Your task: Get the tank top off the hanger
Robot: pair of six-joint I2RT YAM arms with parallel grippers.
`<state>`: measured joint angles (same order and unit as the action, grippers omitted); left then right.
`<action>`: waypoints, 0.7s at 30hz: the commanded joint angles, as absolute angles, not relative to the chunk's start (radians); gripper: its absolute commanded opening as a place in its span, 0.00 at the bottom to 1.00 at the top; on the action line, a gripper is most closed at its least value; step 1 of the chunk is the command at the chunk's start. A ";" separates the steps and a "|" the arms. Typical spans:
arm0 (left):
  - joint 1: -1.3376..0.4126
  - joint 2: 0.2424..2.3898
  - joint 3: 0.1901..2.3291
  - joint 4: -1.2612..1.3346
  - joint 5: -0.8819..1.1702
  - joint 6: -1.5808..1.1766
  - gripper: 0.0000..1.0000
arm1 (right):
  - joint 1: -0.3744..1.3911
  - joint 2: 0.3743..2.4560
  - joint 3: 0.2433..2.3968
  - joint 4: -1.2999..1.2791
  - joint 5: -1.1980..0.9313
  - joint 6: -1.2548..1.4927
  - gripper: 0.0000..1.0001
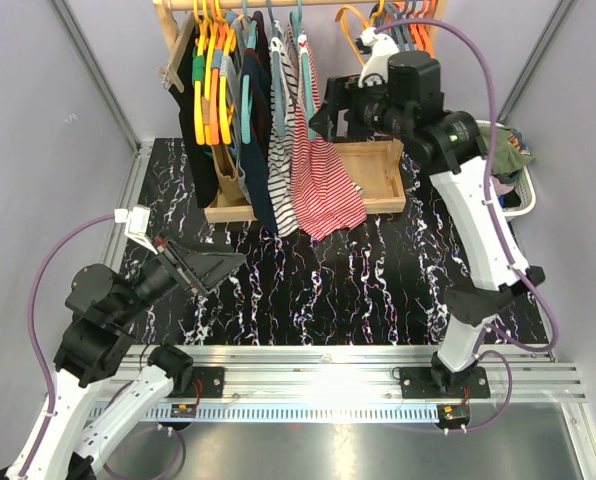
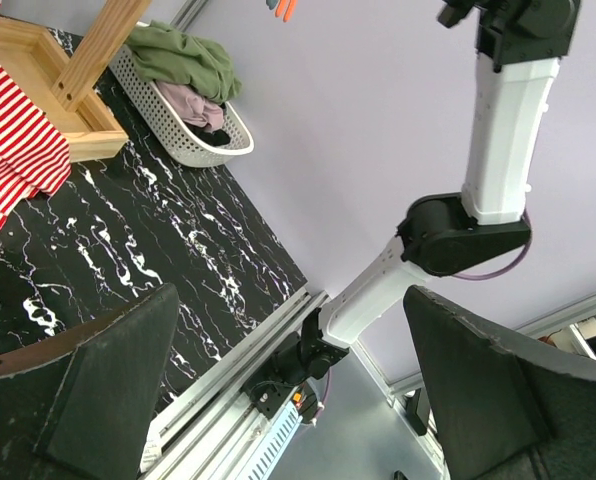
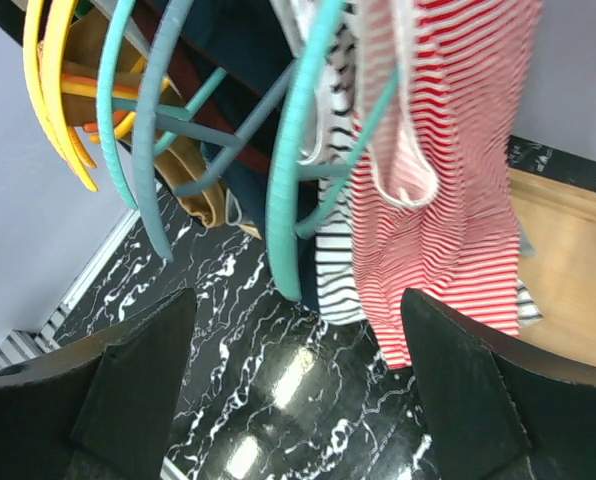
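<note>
tank top (image 1: 323, 180), red-and-white striped, hanging on teal hanger (image 3: 296, 180) at far rack (image 1: 378, 175). likely soft, light, limp; best pinched at shoulder strap. right fingers (image 1: 318, 118) spread wide just beside it, empty. left fingers (image 1: 213, 268) wide open, empty, near left.

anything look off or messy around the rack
Nothing looks spilled or damaged. The red striped tank top hangs on the rack. The only untidy spot is the white basket right of it, where a green garment is heaped above the rim.
</note>
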<state>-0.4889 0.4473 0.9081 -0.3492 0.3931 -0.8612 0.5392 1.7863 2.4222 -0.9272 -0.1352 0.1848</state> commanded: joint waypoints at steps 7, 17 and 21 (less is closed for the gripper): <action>-0.485 0.451 0.933 -0.311 0.408 -0.845 0.99 | 0.638 1.933 2.572 -0.902 0.063 0.167 0.89; -0.485 0.434 0.925 -0.327 0.393 -0.835 0.99 | 0.660 2.012 2.605 -0.844 0.377 0.135 0.72; -0.485 0.430 0.923 -0.330 0.388 -0.834 0.99 | 0.658 2.040 2.601 -0.839 0.338 0.120 0.61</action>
